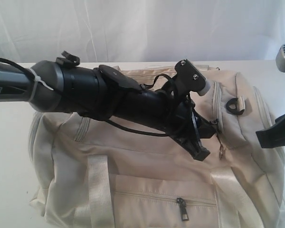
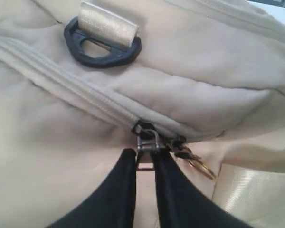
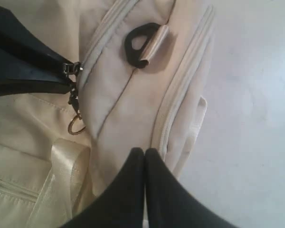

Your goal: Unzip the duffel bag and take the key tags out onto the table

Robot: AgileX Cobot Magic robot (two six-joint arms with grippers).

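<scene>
Broad white flat table (image 1: 9, 128) carries the cream fabric duffel bag (image 1: 147, 166), main zip closed. Left gripper (image 2: 145, 159) pinches the dark metal zipper pull (image 2: 147, 137) at the bag's right end. Right gripper (image 3: 145, 153) hovers there, closed and empty. Key tags unseen; unzipping and removal both left.

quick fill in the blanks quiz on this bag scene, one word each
1. The left hand is shut on the pull of the bag's main ____.
2. The right hand is shut and holds ____.
3. The strap ring near the pull is ____ in colour.
4. The bag lies on a ____ table.

Missing words: zipper; nothing; black; white.
</scene>
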